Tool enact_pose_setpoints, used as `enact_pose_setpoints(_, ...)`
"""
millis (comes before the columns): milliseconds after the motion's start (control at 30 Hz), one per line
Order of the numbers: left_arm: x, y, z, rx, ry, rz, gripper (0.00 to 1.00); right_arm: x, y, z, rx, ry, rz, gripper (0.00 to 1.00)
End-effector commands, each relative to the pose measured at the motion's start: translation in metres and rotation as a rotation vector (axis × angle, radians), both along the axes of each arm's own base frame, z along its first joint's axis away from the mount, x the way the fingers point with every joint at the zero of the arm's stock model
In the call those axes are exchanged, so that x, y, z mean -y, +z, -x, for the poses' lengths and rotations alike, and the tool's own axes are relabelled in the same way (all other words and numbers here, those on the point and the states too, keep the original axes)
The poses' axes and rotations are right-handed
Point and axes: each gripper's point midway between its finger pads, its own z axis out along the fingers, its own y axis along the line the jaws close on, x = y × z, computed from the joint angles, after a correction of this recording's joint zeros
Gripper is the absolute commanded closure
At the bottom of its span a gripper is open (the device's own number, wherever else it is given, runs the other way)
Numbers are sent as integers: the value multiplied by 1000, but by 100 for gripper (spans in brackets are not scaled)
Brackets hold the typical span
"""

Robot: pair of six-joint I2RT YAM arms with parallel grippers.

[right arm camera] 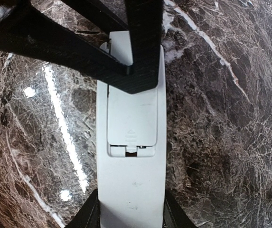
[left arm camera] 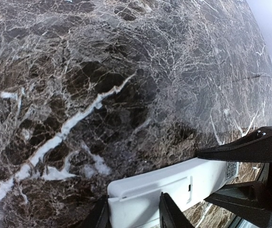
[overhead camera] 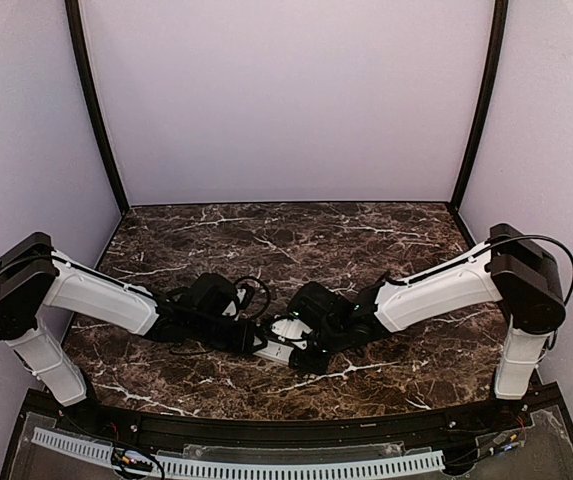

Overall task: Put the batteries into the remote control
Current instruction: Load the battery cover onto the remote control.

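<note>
The remote control (right arm camera: 131,180) is at the middle of the table (right arm camera: 221,118), back face up, and everything else is placed from it. Its long axis runs crosswise from one arm to the other, so each arm has one end in reach and neither is nearer. The right gripper (right arm camera: 131,216) is at one end with a finger pressed on each long side, clamped across the width. The left gripper (left arm camera: 136,209) is closed on the opposite end, and in the right wrist view one of its fingers (right arm camera: 143,57) crosses the far part of the battery cover (right arm camera: 132,114). The cover is still closed. Its arrow mark and latch notch face the right gripper's end and are uncovered. I cannot tell whether the remote rests on the marble or is held just above it. No batteries show in any view. The next move probably depends on that overlap: the cover has to come off, and the left finger lying on it may block that unless the left grip shifts towards its own end.
</note>
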Motion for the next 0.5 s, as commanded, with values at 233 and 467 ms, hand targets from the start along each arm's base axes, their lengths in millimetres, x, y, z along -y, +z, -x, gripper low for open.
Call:
enact_pose_setpoints(233, -10, -19, 12, -36, -62, -106, 64, -3, -13, -13, 69, -21, -12, 73)
enact_pose_setpoints(467, -8, -21, 14, -38, -70, -101, 64, -5, -13, -14, 74, -21, -13, 73)
